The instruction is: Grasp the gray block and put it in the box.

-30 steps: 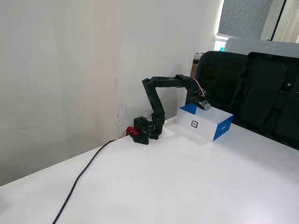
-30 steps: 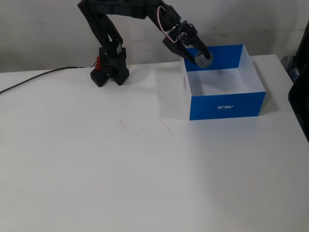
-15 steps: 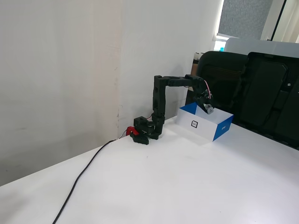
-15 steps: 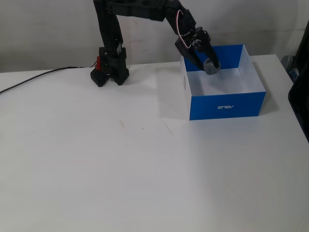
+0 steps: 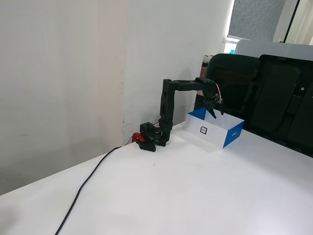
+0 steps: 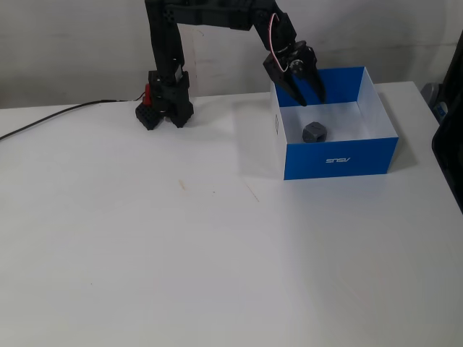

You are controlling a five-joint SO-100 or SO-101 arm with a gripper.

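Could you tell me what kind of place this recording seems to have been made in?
Probably an office or lab desk. A small black arm is fixed on a white table against a plain wall, its cable trailing off, and dark office chairs stand behind it beside a window. A blue and white box holds a gray block.

**Two fixed cameras, one low and far, one high and close**

A fixed view stands low, well back along the counter (image 5: 195,196), looking across it toward the wall, with the arm (image 5: 168,105) and box (image 5: 215,128) small in the distance. Another fixed view sits higher and nearer, facing the wall and looking down on the counter (image 6: 217,253), so the inside of the box (image 6: 336,123) shows. Both share the arm (image 6: 170,65), the box and the black cable (image 5: 85,183) (image 6: 51,116).
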